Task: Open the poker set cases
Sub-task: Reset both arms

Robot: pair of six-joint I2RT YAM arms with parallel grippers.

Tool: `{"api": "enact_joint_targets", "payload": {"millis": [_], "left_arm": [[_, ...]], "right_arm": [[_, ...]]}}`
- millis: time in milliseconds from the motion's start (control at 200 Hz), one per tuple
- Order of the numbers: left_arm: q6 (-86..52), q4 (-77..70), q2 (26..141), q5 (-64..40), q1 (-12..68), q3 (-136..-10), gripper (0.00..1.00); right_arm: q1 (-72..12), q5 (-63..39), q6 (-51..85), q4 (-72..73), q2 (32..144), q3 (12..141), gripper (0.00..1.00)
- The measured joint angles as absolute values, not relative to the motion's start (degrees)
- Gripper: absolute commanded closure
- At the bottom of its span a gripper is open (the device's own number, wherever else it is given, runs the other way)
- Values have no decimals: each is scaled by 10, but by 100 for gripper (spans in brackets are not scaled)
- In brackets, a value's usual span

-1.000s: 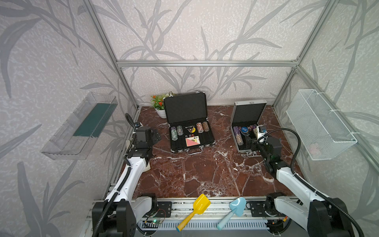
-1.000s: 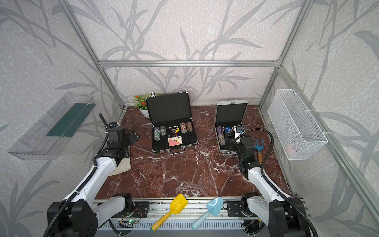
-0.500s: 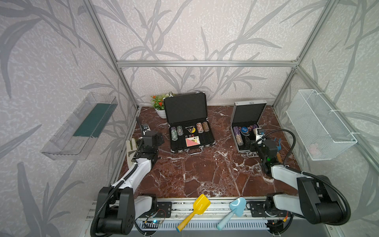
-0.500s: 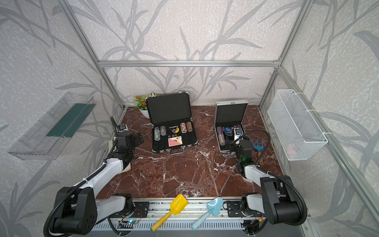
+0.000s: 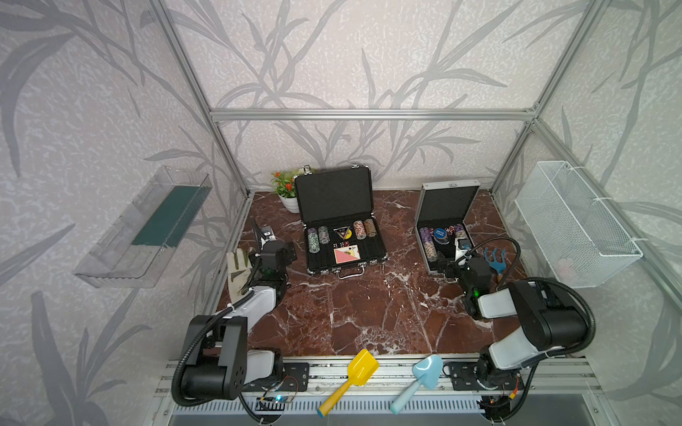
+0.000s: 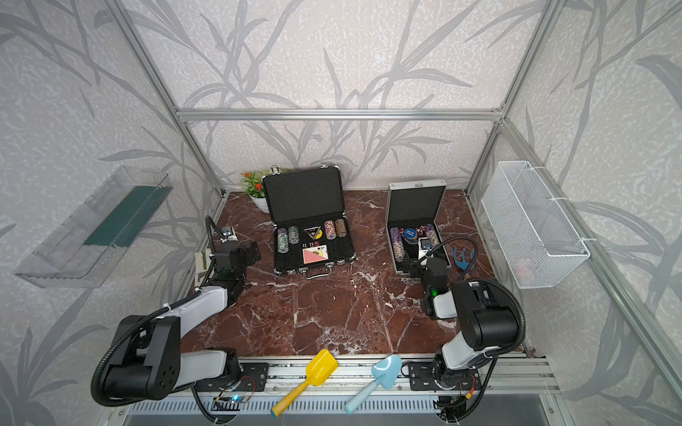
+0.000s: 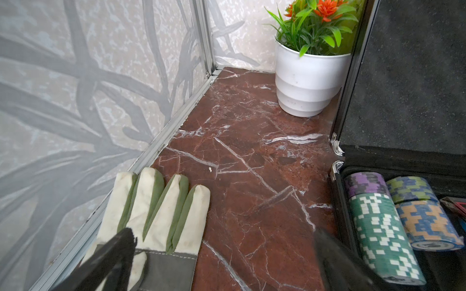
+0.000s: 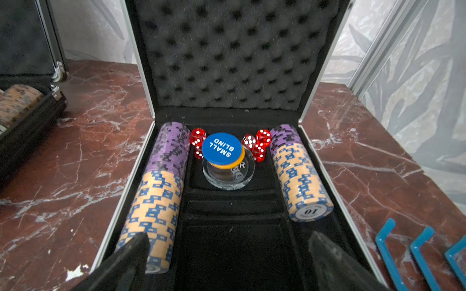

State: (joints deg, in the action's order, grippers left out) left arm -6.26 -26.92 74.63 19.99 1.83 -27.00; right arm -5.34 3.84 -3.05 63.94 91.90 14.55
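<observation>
Left arm (image 5: pixel 258 300), right arm (image 5: pixel 492 304) out over the table; black case (image 5: pixel 334 195), silver case (image 5: pixel 444 206) open.

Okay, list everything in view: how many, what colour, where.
black poker case: one, black, open, table middle back
silver poker case: one, silver, open, back right
poker chips: rows, mixed colours, inside both cases
potted plant: one, white pot, back left
glove: one, cream and green, left edge
hand rake: one, blue, beside silver poker case
yellow shovel: one, yellow, front rail
blue trowel: one, light blue, front rail
wire basket: one, white, right wall
clear tray: one, transparent, left wall
left claw: one, black, open, between glove and black poker case
right claw: one, black, open, before silver poker case
</observation>
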Motion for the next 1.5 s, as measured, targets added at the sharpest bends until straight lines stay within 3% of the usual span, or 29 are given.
{"api": "enact_joint_targets", "payload": {"millis": [255,430,1499], "left_arm": [[-50,-346,782,170,15,-253,1],[-34,-453,883,130,11,-215,1],[-31,-444,878,89,-1,-232,1]], "right_arm": [[-53,42,-30,606,919,187,1],[-53,42,-30,586,917,204,1],[-53,42,-30,571,917,204,1]]}}
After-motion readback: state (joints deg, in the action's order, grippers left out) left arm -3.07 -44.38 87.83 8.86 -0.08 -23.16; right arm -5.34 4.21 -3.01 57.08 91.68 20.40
